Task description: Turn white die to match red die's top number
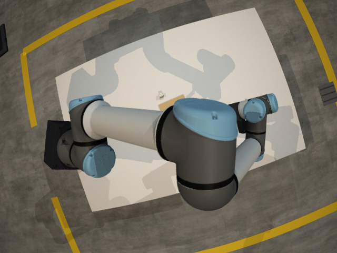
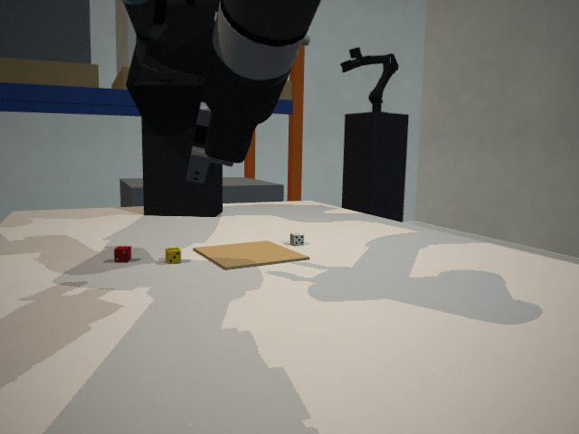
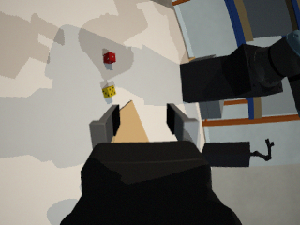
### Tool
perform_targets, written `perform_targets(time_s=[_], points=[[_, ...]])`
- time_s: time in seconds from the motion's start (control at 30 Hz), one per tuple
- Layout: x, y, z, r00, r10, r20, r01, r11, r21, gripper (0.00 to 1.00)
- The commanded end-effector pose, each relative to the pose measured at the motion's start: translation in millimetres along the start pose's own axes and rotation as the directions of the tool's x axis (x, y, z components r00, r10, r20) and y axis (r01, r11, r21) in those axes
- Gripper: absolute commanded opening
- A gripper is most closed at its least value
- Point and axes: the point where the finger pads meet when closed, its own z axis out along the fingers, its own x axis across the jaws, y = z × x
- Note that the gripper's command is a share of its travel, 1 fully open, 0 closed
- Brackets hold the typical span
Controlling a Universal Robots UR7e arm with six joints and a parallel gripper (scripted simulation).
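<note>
A white die (image 1: 161,95) (image 2: 297,239) lies on the table just off the tan mat (image 1: 170,103) (image 2: 252,254) (image 3: 131,126), beside its edge; it does not show in the wrist view. The red die (image 2: 122,254) (image 3: 110,58) lies flat on the table, left of the mat in the exterior view. The top numbers are too small to read surely. My gripper (image 3: 142,113) is open and empty, high above the table. In the exterior view its fingers are partly hidden by its own body. In the top view the arm hides the red die and much of the mat.
A yellow die (image 2: 173,256) (image 3: 109,91) lies between the red die and the mat, apart from both. The mat lies flat. A dark pedestal (image 2: 374,163) with a small arm and a blue and orange rack (image 2: 297,140) stand beyond the table.
</note>
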Motion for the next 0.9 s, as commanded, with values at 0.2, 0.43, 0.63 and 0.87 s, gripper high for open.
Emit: perform_targets(time_s=[0.2, 0.43, 0.63, 0.87], points=[[4.8, -26.5, 26.8, 0.954, 0.301, 0.02, -0.295, 0.944, -0.147, 1.0], [7.9, -40.1, 41.5, 0.885, 0.466, 0.006, -0.452, 0.862, -0.23, 1.0], [10.3, -49.6, 51.7, 0.816, 0.577, -0.013, -0.556, 0.779, -0.29, 1.0], [13.8, -61.3, 64.1, 0.707, 0.706, -0.048, -0.67, 0.646, -0.365, 1.0]])
